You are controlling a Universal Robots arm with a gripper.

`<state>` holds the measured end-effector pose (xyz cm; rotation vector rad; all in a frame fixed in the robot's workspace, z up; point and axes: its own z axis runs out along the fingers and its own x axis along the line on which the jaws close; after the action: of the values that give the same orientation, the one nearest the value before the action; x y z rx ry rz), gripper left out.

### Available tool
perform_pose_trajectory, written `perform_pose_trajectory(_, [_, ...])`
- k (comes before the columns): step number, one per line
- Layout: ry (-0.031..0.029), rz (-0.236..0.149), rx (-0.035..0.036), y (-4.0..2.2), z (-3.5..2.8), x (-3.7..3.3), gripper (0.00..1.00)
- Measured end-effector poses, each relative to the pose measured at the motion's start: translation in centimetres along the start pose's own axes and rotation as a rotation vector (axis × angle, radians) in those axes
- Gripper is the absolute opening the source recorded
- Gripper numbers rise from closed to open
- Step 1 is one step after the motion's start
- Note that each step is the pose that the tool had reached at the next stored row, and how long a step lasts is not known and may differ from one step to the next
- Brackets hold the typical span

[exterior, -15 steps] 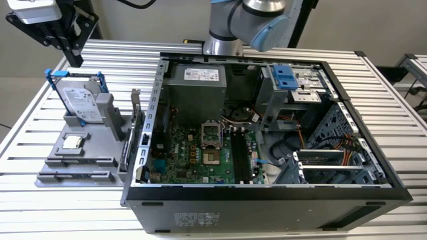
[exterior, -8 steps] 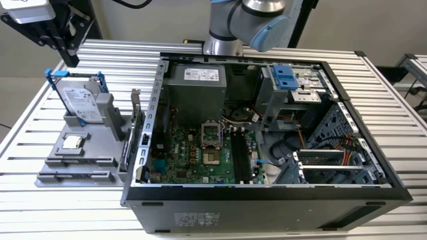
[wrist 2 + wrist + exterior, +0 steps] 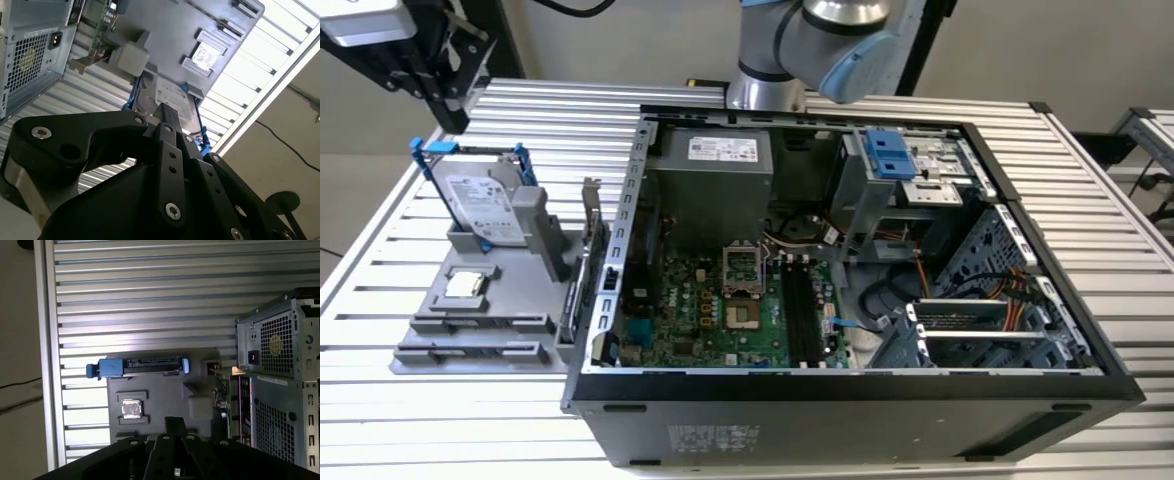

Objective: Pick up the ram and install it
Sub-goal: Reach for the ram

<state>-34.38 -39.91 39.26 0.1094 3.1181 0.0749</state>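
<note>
Barely begun: the flat blue-green expansion card (image 3: pixel 223 390) stands in its grey plastic holder (image 3: pixel 165 395); the black gripper (image 3: pixel 175 421), closed and empty, hovers apart.

Table (image 3: pixel 440 420) of ribbed shiny metal, holder (image 3: pixel 520 300) of matt grey plastic, hard drive (image 3: pixel 483 210) smooth silver metal.
</note>
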Motion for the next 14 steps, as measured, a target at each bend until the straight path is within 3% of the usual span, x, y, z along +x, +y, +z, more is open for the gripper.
perform_pose_trajectory(6, [0.0,0.0,0.0,-0.04,-0.01,0.56,0.0])
perform_pose_trajectory(14, [0.0,0.0,0.0,-0.07,-0.02,0.65,0.0])
